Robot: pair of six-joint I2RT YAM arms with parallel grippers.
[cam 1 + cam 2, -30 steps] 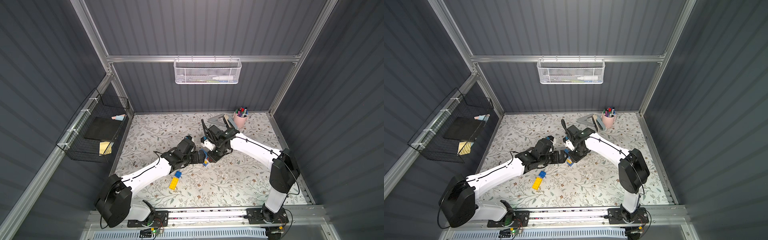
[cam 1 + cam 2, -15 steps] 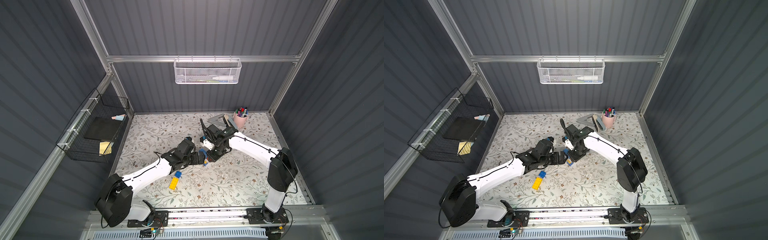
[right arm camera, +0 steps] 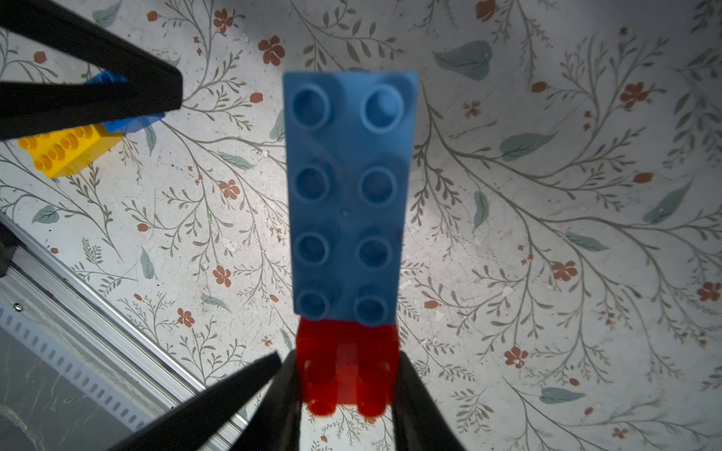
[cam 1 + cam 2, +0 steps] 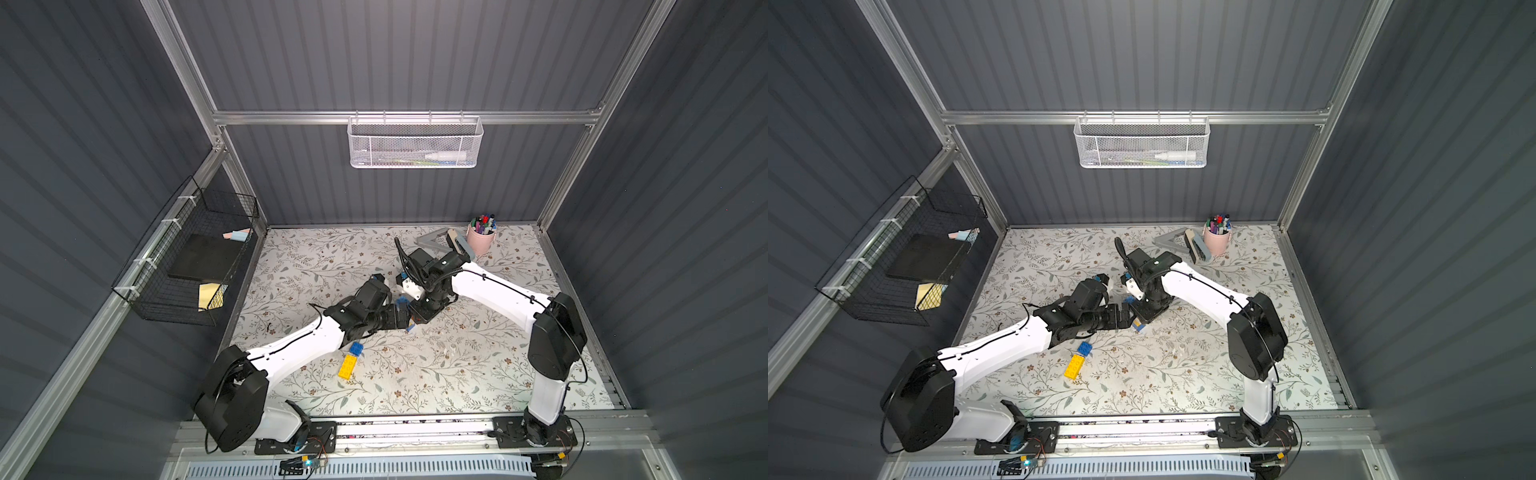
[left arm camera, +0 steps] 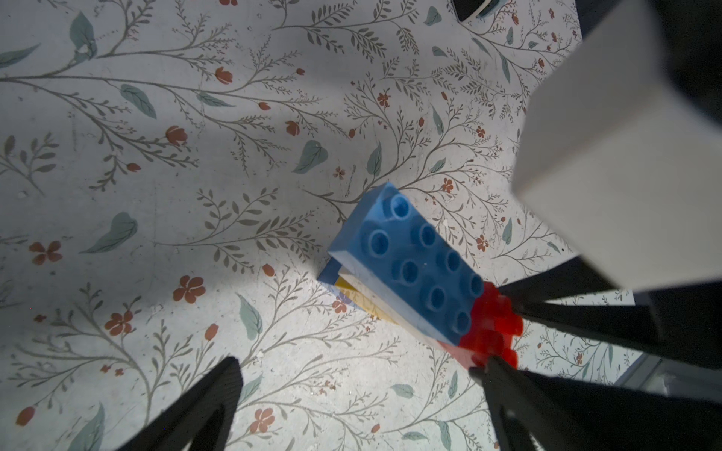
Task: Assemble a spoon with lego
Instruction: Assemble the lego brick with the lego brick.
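1. Looks like a robotics lab test cell, not a home or a shop.
2. Closed in by grey ribbed wall panels (image 4: pixel 374 54) on an aluminium frame (image 4: pixel 291 117).
3. Two white-and-black robot arms (image 4: pixel 299 349) fixed on a metal rail (image 4: pixel 415 430) at the front edge of a table with a floral cover (image 4: pixel 478 365).
4. Storage hung on the walls: a white mesh basket (image 4: pixel 365 145) and a black wire basket (image 4: pixel 166 303); a pink cup of pens (image 4: pixel 481 243) in the far corner.
5. Loose wiring and perhaps a small circuit board (image 4: pixel 305 460) by the rail, too small to tell surely.
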